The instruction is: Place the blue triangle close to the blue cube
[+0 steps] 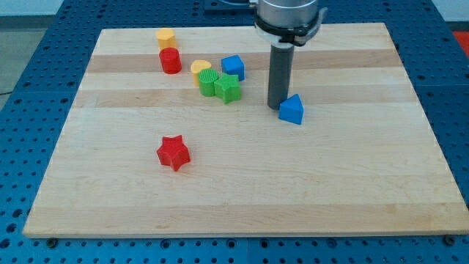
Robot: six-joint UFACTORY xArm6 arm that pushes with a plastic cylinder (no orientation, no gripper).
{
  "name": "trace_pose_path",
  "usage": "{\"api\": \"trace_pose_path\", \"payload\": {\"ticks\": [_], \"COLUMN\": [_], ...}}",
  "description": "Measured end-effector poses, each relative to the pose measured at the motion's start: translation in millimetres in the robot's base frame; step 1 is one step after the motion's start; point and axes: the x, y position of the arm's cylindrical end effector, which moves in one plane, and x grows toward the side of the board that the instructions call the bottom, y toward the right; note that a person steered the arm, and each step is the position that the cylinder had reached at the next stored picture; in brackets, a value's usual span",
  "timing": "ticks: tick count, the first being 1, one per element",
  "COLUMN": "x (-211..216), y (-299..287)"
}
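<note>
Blue is shared by both task pieces — the blue triangle [292, 110] is touched on its left by my tip [276, 106], which has no fingers to open or close, while the blue cube [233, 67] is found farther left, beyond it.

Wood board on blue bench

Pale wooden board [242, 198] w/ lengthwise grain bands, lying on blue perforated table [29, 73]; even light, soft shadows; grey strip at view's top-left corner.
</note>
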Motion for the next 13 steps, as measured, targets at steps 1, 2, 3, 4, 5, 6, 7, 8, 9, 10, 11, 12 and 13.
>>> {"api": "trace_pose_path", "payload": {"ticks": [1,2,3,4,5,6,7,8,9,10,11,12,13], "x": [40,83,55,7,-5,40,77,65,19,-27,-67,-90,-91], "y": [-35,11,69,64,33,65,74,25,10,-5,-26,-45,-40]}}
